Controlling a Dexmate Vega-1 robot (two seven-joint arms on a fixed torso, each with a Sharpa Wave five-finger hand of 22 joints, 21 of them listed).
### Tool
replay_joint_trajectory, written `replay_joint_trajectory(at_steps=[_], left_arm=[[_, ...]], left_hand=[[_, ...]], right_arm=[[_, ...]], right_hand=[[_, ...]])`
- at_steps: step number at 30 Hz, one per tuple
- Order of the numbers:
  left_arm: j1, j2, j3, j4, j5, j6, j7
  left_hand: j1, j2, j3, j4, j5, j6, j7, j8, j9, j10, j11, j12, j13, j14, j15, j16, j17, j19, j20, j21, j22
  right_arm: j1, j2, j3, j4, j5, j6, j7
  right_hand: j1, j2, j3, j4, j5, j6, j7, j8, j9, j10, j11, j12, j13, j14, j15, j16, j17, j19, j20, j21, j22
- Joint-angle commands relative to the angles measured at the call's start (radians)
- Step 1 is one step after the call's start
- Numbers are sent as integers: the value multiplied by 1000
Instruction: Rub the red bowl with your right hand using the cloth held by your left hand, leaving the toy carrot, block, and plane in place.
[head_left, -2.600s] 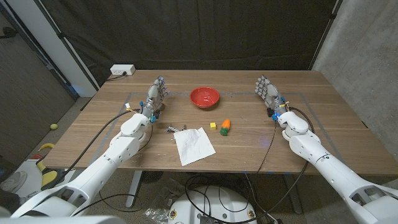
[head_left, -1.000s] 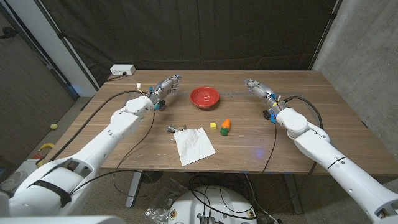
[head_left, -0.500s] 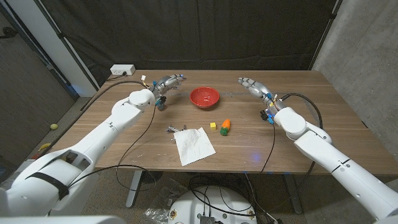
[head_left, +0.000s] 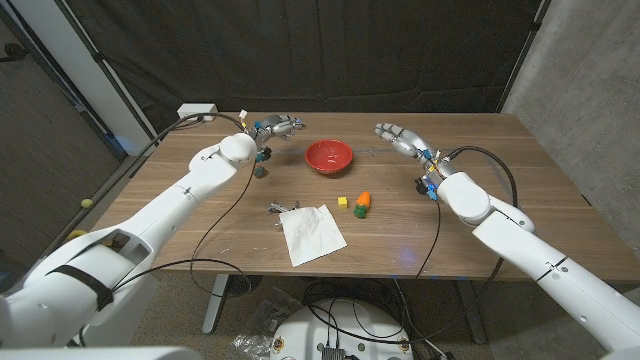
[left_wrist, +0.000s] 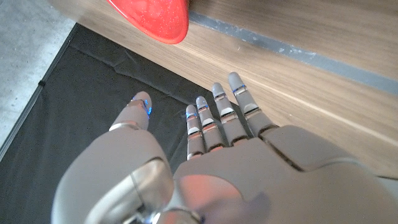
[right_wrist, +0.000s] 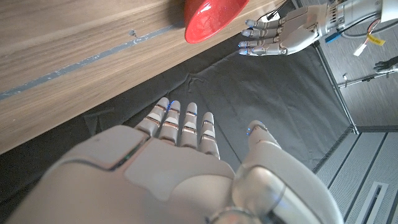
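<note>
Hovering on each side of the red bowl (head_left: 329, 156), the left hand (head_left: 277, 127) and right hand (head_left: 398, 135) both have fingers spread and hold nothing, while the cloth (head_left: 312, 234) lies near the table's (head_left: 520, 190) front edge.

Even, soft overhead light, dark backdrop; wrist views' near foreground slightly blurred.

Lab: black curtain (head_left: 330, 50) backdrop, concrete wall (head_left: 585, 70), loose cables (head_left: 300, 305).
</note>
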Motion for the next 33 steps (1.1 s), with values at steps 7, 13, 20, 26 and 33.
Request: replay_joint_trajectory(at_steps=[7,13,20,26,33], left_arm=[[-120,-43,143,-35,308,197,-31],[-151,-55,179,-35,376,257,-96],[-181,-69,222,-23,459,312,-155],[-211,-80,264,-4,522,342,-228],[-228,-99,286,21,572,355,-276]], left_hand=[[62,-38,-7,-10,14,96,8,18,2,142,-13,28,9,112,-87,42,23,66,-11,44,14],[71,-56,-14,-11,16,99,9,9,2,127,-12,23,12,107,-83,36,26,71,-10,51,16],[65,-75,-30,1,18,131,20,3,3,177,-11,48,20,151,-85,50,37,91,-15,67,19],[58,-74,-38,12,19,130,14,-9,4,191,-9,59,26,172,-88,60,46,99,-13,75,21],[60,-75,-42,14,20,130,11,-18,4,193,-13,63,29,178,-88,61,51,108,-18,82,22]], right_arm=[[-11,-18,-67,-30,-178,82,-92],[-16,-23,-93,-38,-252,84,-124],[-8,-30,-121,-42,-279,105,-112],[4,-28,-141,-33,-272,121,-89],[8,-28,-144,-30,-261,130,-79]], right_hand=[[33,5,14,-20,5,42,-6,5,2,37,-14,12,5,41,-19,1,3,41,-2,16,5],[46,0,18,-32,4,54,-12,5,2,45,-21,12,4,49,-34,-1,3,54,-5,19,4],[58,-3,22,-43,3,65,-14,5,2,52,-27,12,4,57,-39,-3,2,61,-8,20,3],[63,-8,22,-48,2,75,-15,6,2,61,-25,13,4,64,-42,-2,2,64,-8,20,3],[64,-11,20,-50,1,80,-15,6,2,66,-24,13,4,64,-42,-4,3,63,-7,19,3]])
